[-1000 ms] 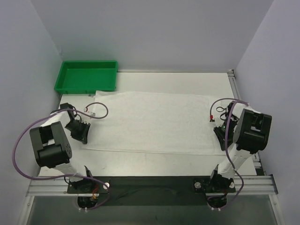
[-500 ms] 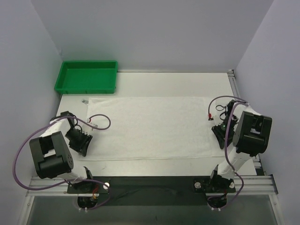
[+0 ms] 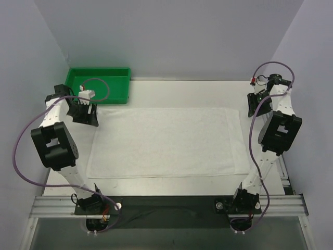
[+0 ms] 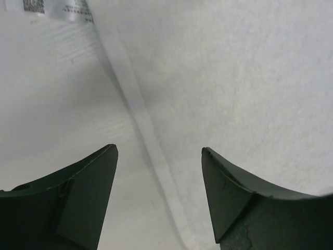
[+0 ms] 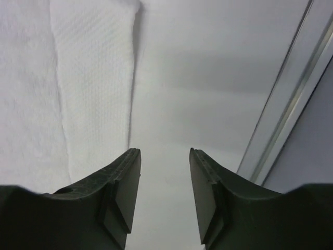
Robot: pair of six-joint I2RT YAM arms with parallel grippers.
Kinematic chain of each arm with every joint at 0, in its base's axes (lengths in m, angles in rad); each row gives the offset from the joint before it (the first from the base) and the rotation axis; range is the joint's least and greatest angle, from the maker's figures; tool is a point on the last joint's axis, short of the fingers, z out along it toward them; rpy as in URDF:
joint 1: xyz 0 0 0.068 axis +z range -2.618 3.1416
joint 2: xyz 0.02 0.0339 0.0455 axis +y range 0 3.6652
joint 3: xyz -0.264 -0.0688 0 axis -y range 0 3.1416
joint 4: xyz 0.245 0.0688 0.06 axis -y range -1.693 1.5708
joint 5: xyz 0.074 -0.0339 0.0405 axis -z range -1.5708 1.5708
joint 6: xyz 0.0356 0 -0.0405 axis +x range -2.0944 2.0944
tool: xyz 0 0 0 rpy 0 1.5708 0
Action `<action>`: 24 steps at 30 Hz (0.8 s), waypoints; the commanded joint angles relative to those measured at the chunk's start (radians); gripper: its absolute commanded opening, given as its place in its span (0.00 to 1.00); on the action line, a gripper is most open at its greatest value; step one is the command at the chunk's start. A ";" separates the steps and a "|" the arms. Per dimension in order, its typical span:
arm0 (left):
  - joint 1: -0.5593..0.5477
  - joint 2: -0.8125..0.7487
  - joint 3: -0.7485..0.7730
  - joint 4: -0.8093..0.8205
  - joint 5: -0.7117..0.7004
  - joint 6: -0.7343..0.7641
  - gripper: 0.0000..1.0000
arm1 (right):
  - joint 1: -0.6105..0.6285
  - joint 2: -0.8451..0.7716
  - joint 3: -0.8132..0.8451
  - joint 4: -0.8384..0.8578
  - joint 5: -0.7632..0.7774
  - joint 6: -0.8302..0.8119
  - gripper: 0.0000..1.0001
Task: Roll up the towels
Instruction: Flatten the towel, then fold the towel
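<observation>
Since half a second ago, both of your arms have swung from the towel's side edges out to its far corners, and the cloth now lies smoother.

From the top camera, the towel (image 3: 165,141) lies spread flat in the middle of the table (image 3: 182,89), unrolled. Your left gripper (image 3: 86,115) sits at its far-left corner, just near of the green tray (image 3: 96,83). Your right gripper (image 3: 256,107) hangs just beyond the far-right corner. You cannot tell from here how far either pincer is spread.

In the left wrist view, your left gripper (image 4: 158,150) is spread wide and holds nothing. The towel (image 4: 234,78) fills the right side, its flat hem band (image 4: 140,120) running between the two fingers, with bare table (image 4: 52,104) to the left.

In the right wrist view, your right gripper (image 5: 165,152) is parted by a narrower gap and is also empty. It is over bare table (image 5: 197,78), with the towel (image 5: 78,78) edge just left of the left finger. A metal rail (image 5: 281,104) runs along the right.
</observation>
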 commanded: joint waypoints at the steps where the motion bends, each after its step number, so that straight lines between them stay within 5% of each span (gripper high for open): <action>1: -0.006 0.107 0.099 0.083 0.107 -0.172 0.77 | 0.017 0.099 0.125 -0.059 -0.051 0.131 0.45; 15: -0.034 0.250 0.135 0.226 0.112 -0.273 0.79 | 0.061 0.399 0.404 -0.035 -0.123 0.345 0.61; 21: -0.035 0.258 0.131 0.249 0.109 -0.290 0.81 | 0.060 0.423 0.444 -0.031 -0.207 0.383 0.61; 24: -0.035 0.264 0.142 0.249 0.107 -0.293 0.81 | 0.061 0.422 0.432 -0.033 -0.284 0.392 0.53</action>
